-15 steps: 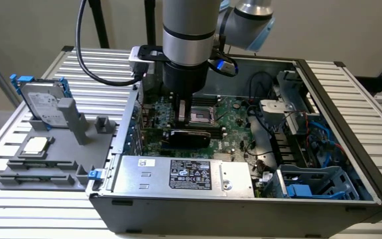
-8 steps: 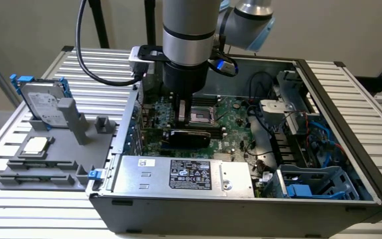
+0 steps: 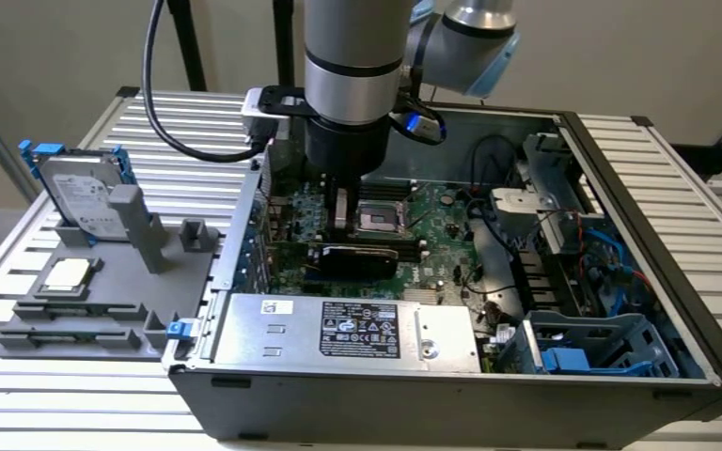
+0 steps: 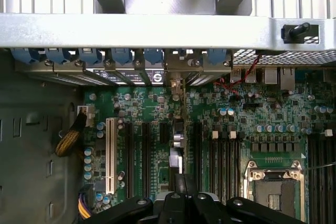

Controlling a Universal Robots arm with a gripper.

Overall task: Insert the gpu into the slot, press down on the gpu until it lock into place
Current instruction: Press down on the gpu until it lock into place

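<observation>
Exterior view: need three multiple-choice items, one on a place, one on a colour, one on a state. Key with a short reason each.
1. Where is the gpu?
A) standing on edge on the motherboard, just below the gripper
B) in a person's hand
C) on the floor

2. What colour is the power supply housing?
A) red
B) yellow
C) silver

3. The computer case is:
A) closed
B) open, with its inside showing
C) wrapped in film

Key:
1 A, the black card stands upright on the green board right under the gripper.
2 C, the box with the white label is bare silver metal.
3 B, the board and the power supply are in plain sight from above.
</observation>
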